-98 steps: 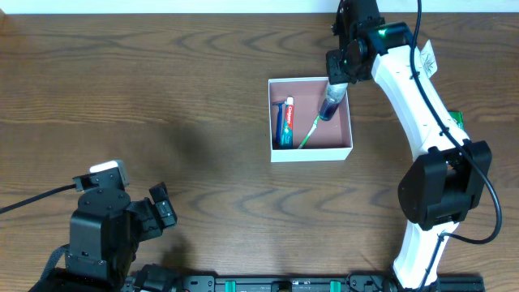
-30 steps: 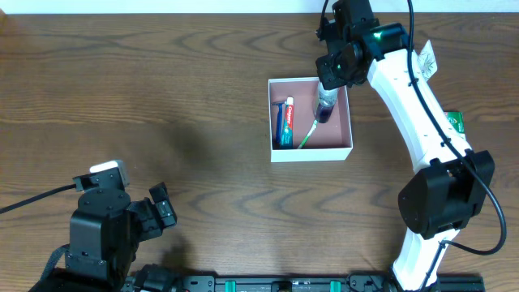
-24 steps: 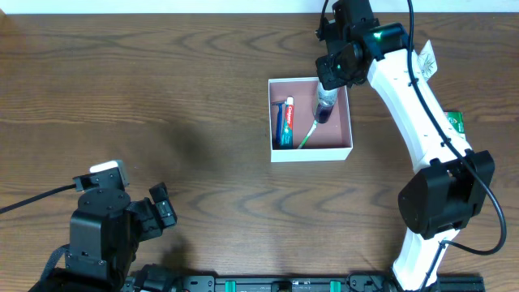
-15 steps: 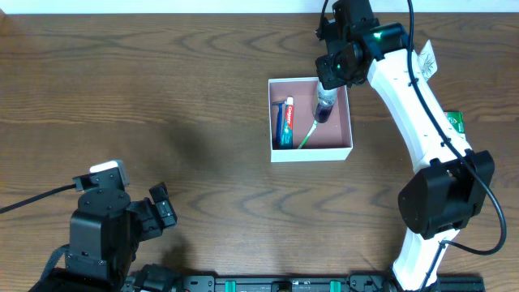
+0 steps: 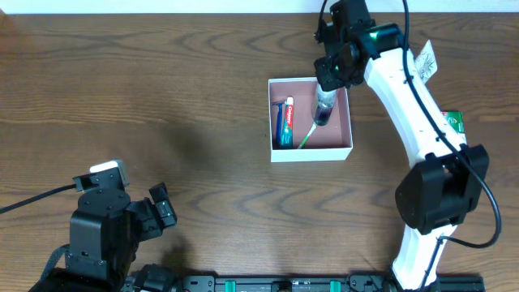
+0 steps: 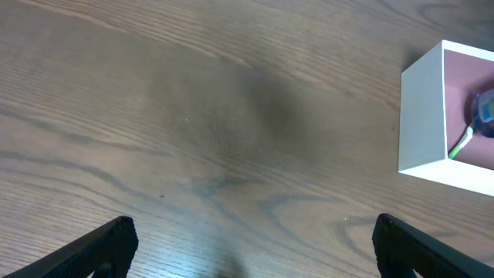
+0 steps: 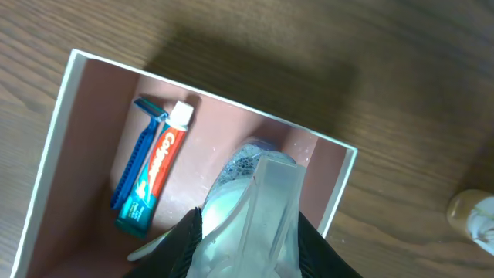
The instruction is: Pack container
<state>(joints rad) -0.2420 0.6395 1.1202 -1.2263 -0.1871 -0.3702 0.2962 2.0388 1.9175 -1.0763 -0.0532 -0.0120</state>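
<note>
Placing step: my right end effector [image 7: 248,239] is clamping the bottle [image 5: 325,108] at 1 o'clock inside the container [image 5: 312,153]; next I am planning a gentle release.

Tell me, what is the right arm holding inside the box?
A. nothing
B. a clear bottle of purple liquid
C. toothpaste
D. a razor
B: the right gripper is clamped on the bottle in the box, while the toothpaste and razor lie loose beside it.

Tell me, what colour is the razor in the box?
The razor is blue; right wrist view shows it best.
</note>
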